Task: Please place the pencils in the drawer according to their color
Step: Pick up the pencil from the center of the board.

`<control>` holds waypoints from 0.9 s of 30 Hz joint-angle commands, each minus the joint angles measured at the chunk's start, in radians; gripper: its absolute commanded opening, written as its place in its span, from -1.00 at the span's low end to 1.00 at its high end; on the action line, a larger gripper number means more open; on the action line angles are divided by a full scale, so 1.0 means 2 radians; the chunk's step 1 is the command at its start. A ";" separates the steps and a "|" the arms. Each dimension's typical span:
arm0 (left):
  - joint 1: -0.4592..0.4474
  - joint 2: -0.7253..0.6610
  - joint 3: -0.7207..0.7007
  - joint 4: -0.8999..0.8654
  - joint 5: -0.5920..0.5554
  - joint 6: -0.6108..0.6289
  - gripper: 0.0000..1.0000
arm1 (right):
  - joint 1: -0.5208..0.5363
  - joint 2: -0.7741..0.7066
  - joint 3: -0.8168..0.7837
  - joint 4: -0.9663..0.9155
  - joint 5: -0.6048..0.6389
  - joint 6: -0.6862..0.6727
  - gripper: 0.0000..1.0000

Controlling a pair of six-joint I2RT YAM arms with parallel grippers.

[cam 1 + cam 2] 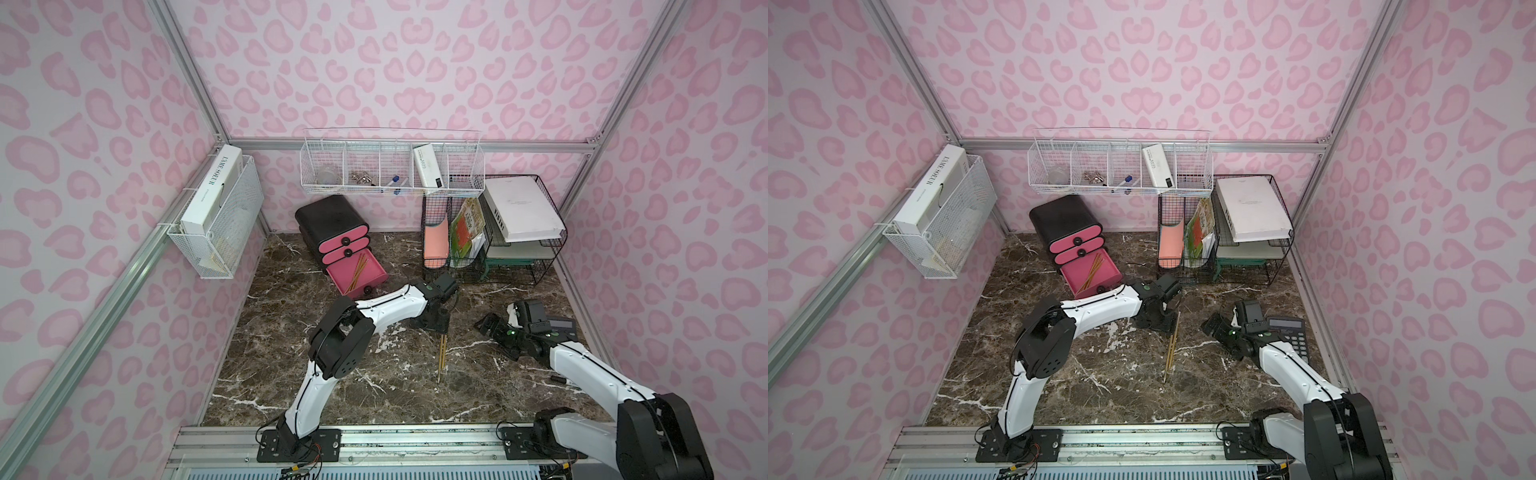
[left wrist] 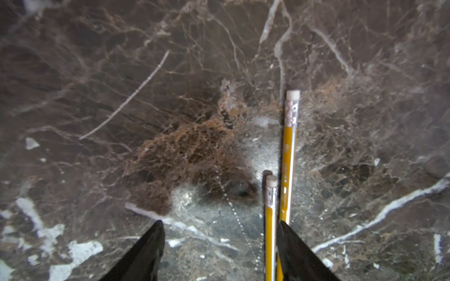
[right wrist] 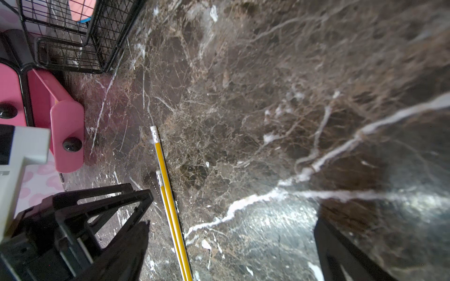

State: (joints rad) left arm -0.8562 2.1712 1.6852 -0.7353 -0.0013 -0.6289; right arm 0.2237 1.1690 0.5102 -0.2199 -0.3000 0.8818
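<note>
Two yellow pencils (image 1: 443, 353) (image 1: 1171, 349) lie side by side on the marble table. My left gripper (image 1: 444, 328) (image 2: 220, 222) hangs open right over their eraser ends. The shorter-looking pencil (image 2: 270, 219) sits just inside one finger, and the longer one (image 2: 289, 146) runs under that finger. My right gripper (image 1: 490, 324) (image 3: 232, 221) is open and empty, to the right of the pencils (image 3: 168, 194). The drawer cabinet (image 1: 328, 220) (image 1: 1063, 220) stands at the back left, its bottom pink drawer (image 1: 374, 270) (image 3: 67, 136) pulled out with several yellow pencils (image 1: 358, 272) inside.
A black wire file rack (image 1: 490, 249) with folders and books stands at the back right. A dark calculator (image 1: 1289, 336) lies beside my right arm. White wire baskets hang on the back wall (image 1: 390, 170) and the left wall (image 1: 220, 220).
</note>
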 commanded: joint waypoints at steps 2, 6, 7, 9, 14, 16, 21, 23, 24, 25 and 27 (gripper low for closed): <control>-0.004 0.011 0.009 -0.014 -0.005 -0.003 0.44 | -0.002 0.001 0.001 -0.001 -0.003 -0.009 0.95; -0.005 0.018 0.009 -0.015 -0.007 -0.004 0.42 | -0.004 0.001 0.000 -0.002 -0.003 -0.010 0.95; -0.006 0.020 0.010 -0.017 -0.010 -0.003 0.41 | -0.004 0.001 0.000 -0.002 -0.003 -0.010 0.95; -0.005 0.026 0.012 -0.022 -0.014 -0.002 0.38 | -0.006 0.001 0.000 -0.002 -0.003 -0.009 0.95; -0.006 0.036 0.019 -0.037 -0.033 0.000 0.26 | -0.007 0.001 0.002 -0.002 -0.004 -0.009 0.95; -0.006 0.041 0.023 -0.040 -0.037 0.004 0.17 | -0.007 0.002 0.003 -0.003 -0.004 -0.009 0.95; -0.007 0.050 0.022 -0.042 -0.037 0.003 -0.07 | -0.007 0.001 0.006 -0.005 -0.003 -0.009 0.95; -0.008 0.051 0.020 -0.043 -0.037 0.002 -0.13 | -0.007 0.000 0.008 -0.006 -0.003 -0.009 0.95; -0.008 0.052 0.019 -0.043 -0.037 0.001 -0.16 | -0.007 -0.001 0.007 -0.007 -0.002 -0.009 0.95; -0.008 0.052 0.016 -0.043 -0.037 0.001 -0.18 | -0.007 -0.001 0.007 -0.007 -0.002 -0.008 0.95; -0.008 0.052 0.012 -0.040 -0.038 -0.001 -0.26 | -0.007 -0.002 0.008 -0.007 -0.002 -0.010 0.95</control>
State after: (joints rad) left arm -0.8726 2.2448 1.7329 -0.7921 -0.0994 -0.6258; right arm 0.2092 1.1694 0.5179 -0.2230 -0.3031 0.8669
